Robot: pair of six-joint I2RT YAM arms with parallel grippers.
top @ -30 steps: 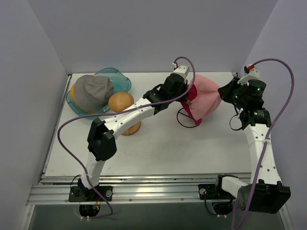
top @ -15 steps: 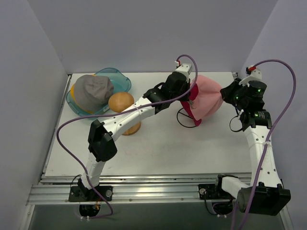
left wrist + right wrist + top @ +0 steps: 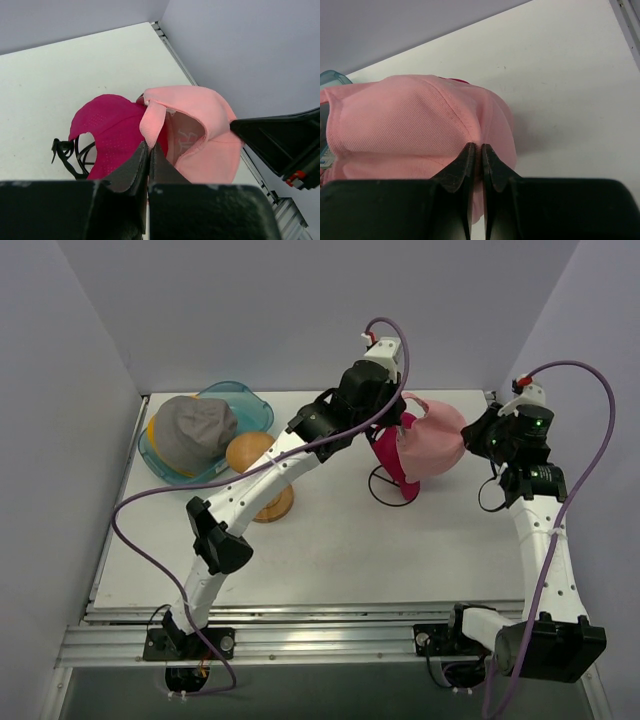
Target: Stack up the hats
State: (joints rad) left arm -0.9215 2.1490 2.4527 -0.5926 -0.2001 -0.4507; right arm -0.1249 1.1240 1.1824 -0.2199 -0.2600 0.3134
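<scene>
A light pink cap (image 3: 432, 440) hangs above the table's far right, held from both sides. My left gripper (image 3: 404, 421) is shut on a flap of its rim (image 3: 152, 120); the cap (image 3: 200, 130) shows its white logo inside. My right gripper (image 3: 470, 436) is shut on a fold of the crown (image 3: 410, 120). A magenta cap (image 3: 386, 454) sits below and to the left of it on a black wire stand. A grey cap (image 3: 195, 430) rests on a yellow-orange bucket hat (image 3: 151, 432) at the far left.
The grey and yellow hats sit in a translucent teal tub (image 3: 245, 402). A round-topped wooden hat stand (image 3: 252, 453) is beside the tub, under my left arm. Black wire loops (image 3: 385, 488) of the magenta cap's stand lie on the table. Walls close in at the left, back and right.
My left gripper has risen and drawn the pink cap's rim up and back, uncovering the magenta cap beneath. My right gripper keeps its hold and has shifted slightly.
</scene>
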